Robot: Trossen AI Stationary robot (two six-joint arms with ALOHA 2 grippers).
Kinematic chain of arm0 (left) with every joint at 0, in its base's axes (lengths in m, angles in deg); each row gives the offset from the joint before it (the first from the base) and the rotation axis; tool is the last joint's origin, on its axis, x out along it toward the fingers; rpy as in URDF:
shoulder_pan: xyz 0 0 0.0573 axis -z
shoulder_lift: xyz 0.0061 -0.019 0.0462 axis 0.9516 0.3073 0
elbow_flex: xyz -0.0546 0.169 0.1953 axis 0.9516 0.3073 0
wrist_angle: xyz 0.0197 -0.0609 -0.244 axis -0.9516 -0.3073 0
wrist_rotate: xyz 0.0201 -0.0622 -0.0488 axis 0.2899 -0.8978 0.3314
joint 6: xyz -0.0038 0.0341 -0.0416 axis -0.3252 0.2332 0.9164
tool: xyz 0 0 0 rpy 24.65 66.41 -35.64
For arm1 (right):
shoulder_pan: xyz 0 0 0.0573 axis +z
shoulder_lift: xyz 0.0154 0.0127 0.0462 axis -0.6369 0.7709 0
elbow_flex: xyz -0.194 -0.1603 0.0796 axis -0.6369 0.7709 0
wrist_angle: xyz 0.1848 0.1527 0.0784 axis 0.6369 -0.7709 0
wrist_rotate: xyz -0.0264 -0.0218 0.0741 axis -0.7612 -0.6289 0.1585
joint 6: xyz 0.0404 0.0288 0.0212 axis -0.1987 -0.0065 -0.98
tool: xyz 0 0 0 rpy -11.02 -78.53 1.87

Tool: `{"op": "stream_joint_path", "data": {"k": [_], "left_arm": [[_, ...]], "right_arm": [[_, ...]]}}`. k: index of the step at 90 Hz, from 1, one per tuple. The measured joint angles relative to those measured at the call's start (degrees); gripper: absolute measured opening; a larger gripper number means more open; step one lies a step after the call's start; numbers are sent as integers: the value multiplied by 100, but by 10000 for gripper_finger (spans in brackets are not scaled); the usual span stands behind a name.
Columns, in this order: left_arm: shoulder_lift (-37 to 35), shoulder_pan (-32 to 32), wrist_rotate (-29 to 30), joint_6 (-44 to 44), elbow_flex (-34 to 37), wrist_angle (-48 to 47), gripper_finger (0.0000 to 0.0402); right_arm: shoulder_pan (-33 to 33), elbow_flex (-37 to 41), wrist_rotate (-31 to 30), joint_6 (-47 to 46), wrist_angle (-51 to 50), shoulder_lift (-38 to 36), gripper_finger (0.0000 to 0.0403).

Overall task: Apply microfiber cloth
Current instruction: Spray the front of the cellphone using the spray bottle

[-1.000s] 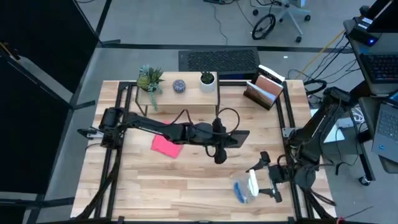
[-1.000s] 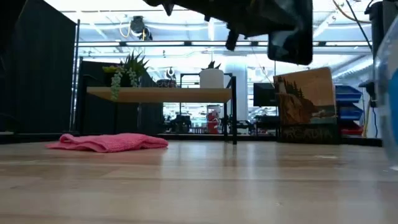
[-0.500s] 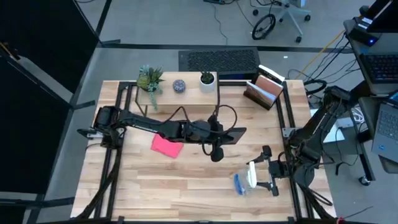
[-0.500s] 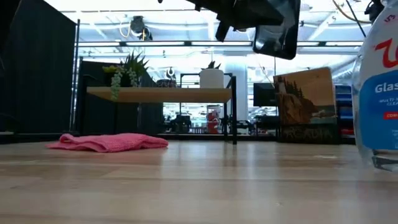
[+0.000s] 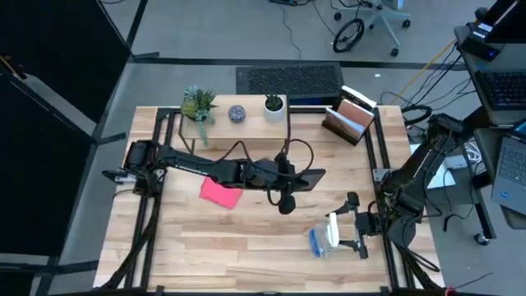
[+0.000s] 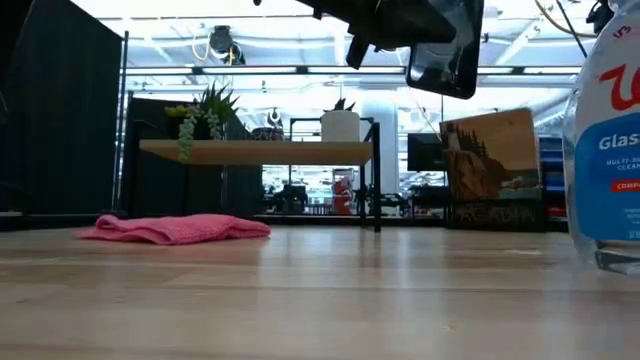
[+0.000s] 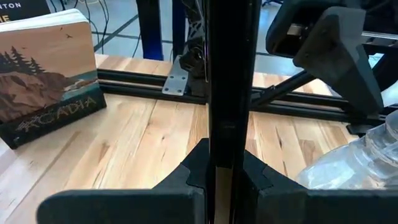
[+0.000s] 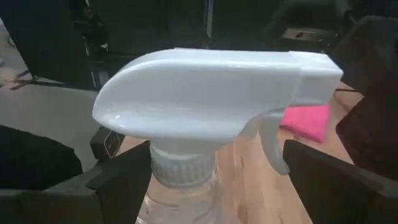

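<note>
Cloth [image 5: 219, 193] flat overhead, rumpled at table height [image 6: 175, 228]

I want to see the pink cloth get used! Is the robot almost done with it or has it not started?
Not started with the cloth. Done: the left gripper is shut on the black smartphone, held up in the air. In hand: the right gripper is at the spray bottle, standing on the table. Left: the microfiber cloth lies untouched on the table, so it must be picked up and wiped on the phone.
</note>
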Motion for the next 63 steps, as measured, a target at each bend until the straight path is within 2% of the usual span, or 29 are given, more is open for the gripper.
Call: {"op": "stream_joint_path", "data": {"k": [9,28,63], "left_arm": [[0,0,0,-1,0,1,17],[0,0,0,0,0,1,17],[2,-15,-2,3,-1,-91,17]], "right_arm": [[-2,0,-50,40,0,0,339],[-7,2,-615,-29,-19,0,339],[149,2,-505,-407,-106,-79,339]]}}
